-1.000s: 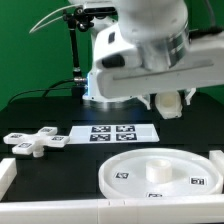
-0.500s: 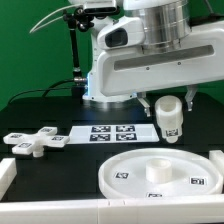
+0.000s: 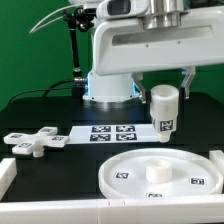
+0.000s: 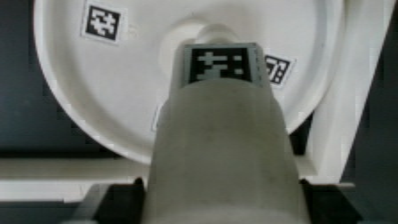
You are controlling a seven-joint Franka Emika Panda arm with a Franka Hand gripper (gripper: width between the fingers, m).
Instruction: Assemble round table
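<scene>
The gripper (image 3: 164, 90) is clamped on the leg (image 3: 164, 108), which hangs upright, long axis vertical, lower end pointing down toward the disc (image 3: 128, 162) lying flat on the table

The exterior view shows the foot (image 3: 35, 142) lying well apart, to that view's left

The wrist view looks down the leg's (image 4: 221, 130) length to its tagged end, over the disc (image 4: 107, 95), the fingers (image 4: 118, 200) pressed to its sides
</scene>
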